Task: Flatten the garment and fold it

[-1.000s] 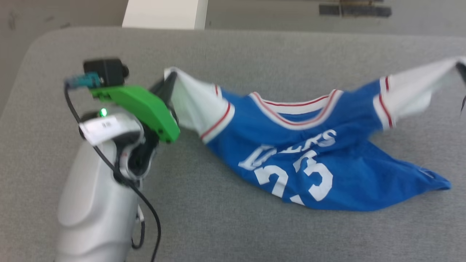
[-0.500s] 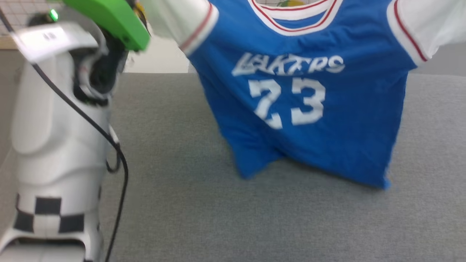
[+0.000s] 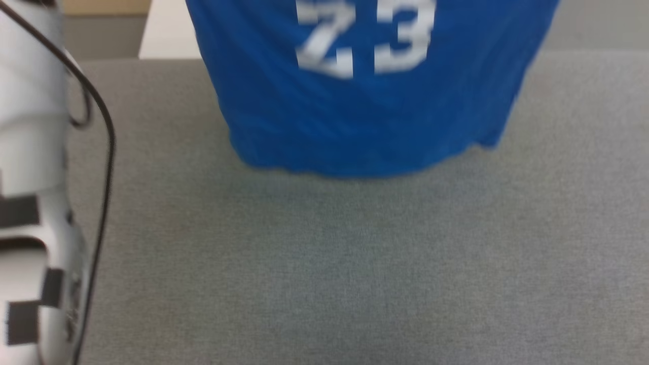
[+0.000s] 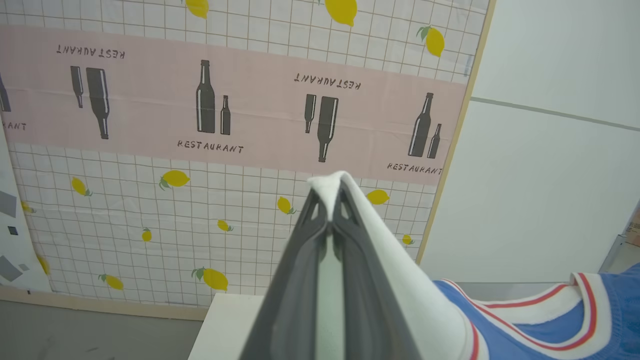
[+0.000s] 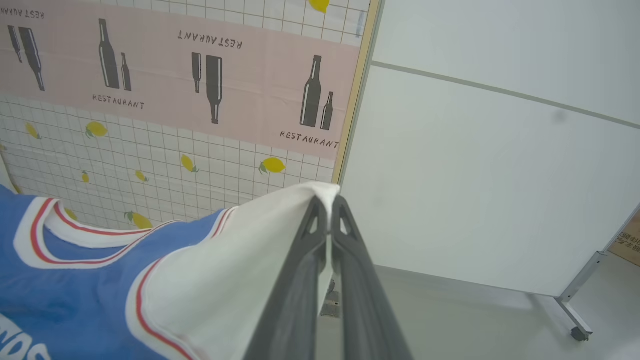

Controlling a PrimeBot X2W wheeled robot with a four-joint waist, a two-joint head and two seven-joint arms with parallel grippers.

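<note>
Garment point(image 3: 365, 101) hangs spread in the air above the grey worktop point(image 3: 324, 263), with its white 23 facing the head camera. Its blue hem is low over the far part of the worktop, but blur hides whether they touch. Behind stand a lemon-and-bottle patterned screen point(image 4: 150, 150) and a white panel point(image 5: 500, 175). A pale left forearm point(image 3: 30, 177) with a black cable point(image 3: 104, 152) rises at the head view's left edge. The left gripper point(image 4: 330, 200) has its jaws pressed together on one white sleeve point(image 4: 400, 265). The right gripper point(image 5: 329, 205) has its jaws pinched tight on the other sleeve point(image 5: 240, 260).
</note>
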